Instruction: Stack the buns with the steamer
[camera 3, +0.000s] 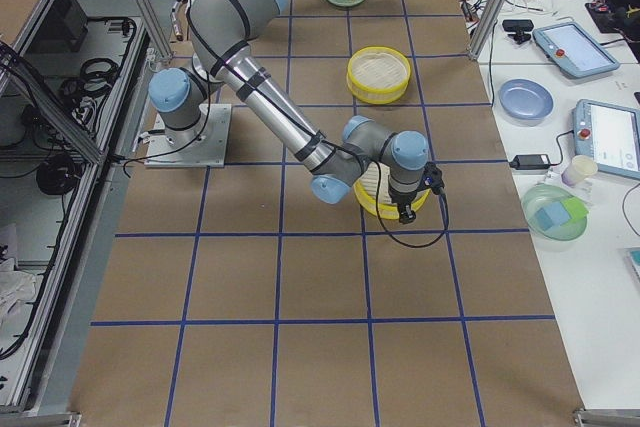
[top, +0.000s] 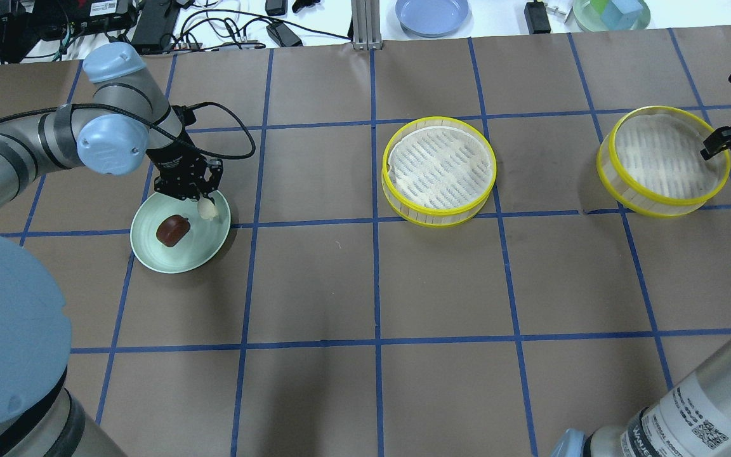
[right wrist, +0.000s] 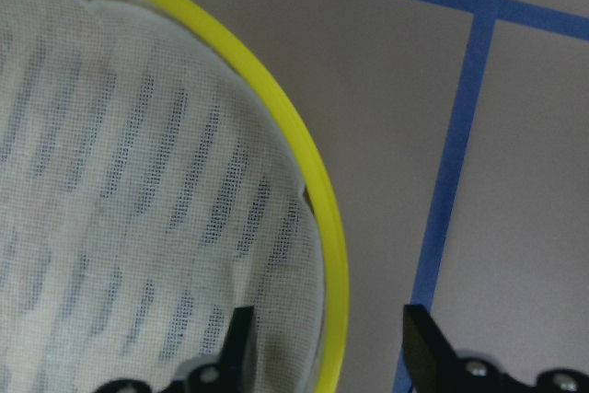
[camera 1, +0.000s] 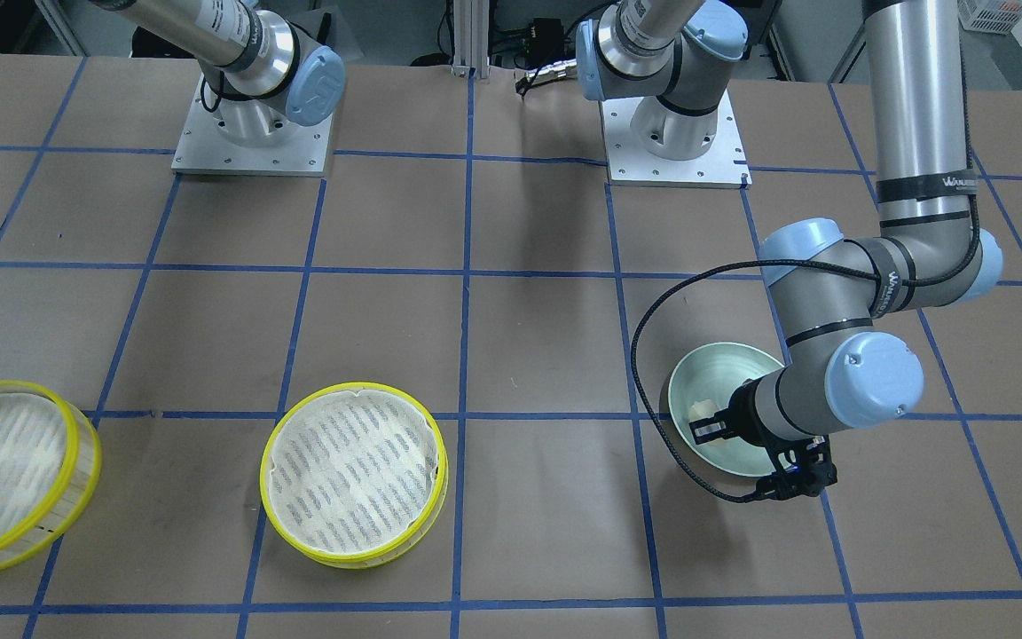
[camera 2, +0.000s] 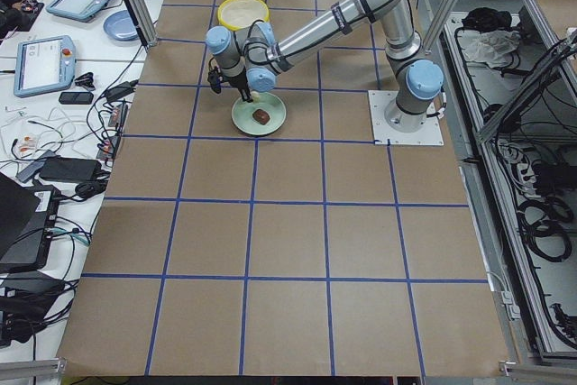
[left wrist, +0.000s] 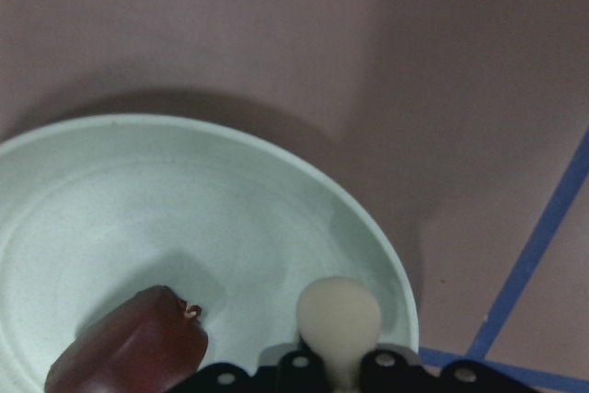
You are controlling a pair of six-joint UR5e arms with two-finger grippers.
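I count two buns at the mint-green plate (top: 195, 252): one cream bun (top: 207, 210) and one dark brown bun (top: 172, 230). Two steamer trays stand on the worktop (top: 315, 285), one nearer that plate (top: 438, 218), one farther (top: 664, 209). One plate.

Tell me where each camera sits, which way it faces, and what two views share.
Front-facing: across the table, facing the robot; left arm over the green plate.
Overhead: behind the robot, looking down; both arms, middle steamer tray, end steamer tray.
Exterior left: table end, left arm nearest.
Exterior right: opposite end, right arm nearest.
Left wrist: looks down; left end effector pinches the cream bun.
Right wrist: looks down; right end effector straddles the end tray's rim.
Shared: overhead and left wrist both show the brown bun.
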